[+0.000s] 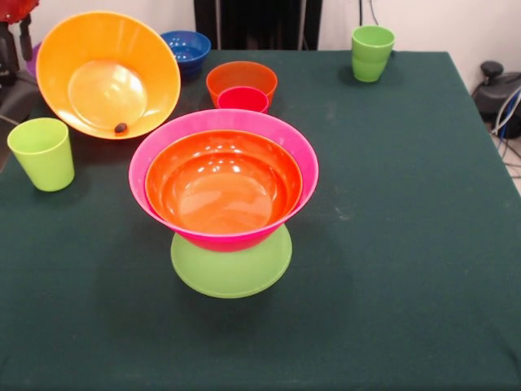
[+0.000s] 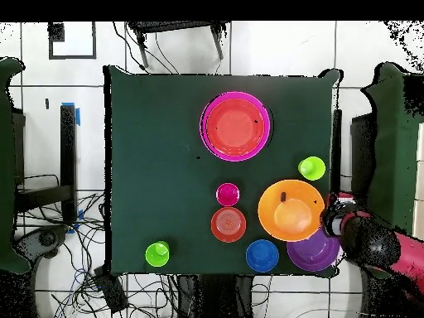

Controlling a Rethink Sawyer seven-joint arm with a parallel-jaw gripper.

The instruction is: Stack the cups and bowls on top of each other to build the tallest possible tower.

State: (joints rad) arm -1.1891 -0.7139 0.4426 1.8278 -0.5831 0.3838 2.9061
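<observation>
Front view, left to right:
- Light green cup (image 1: 41, 153) is standing upright at the worktop's (image 1: 407, 244) 9 o'clock. It looks light, slick and tapered, so I'd take it across the rim.
- Yellow-orange bowl (image 1: 107, 73) is sitting tilted at 10 o'clock. It's a thin, glossy shell that's likely to slip, so a rim pinch is the only real hold.
- Blue bowl (image 1: 186, 47) is sitting at 11 o'clock.
- Dark orange bowl (image 1: 241, 77) is sitting at 12 o'clock, with the red-pink cup (image 1: 242, 99) just in front of it.
- The tower is standing at centre: lime bowl (image 1: 232, 273) rim-down, pink bowl (image 1: 224, 122) on top, orange bowl (image 1: 224, 183) nested inside. It's probably wobbly.
- Second green cup (image 1: 373, 53) is standing at 1 o'clock.

Overhead view: the claw (image 2: 331, 219) is sitting at the yellow-orange bowl's 3 o'clock rim, above the purple bowl (image 2: 313, 251). It's open, but I can't tell whether it's touching anything.
</observation>
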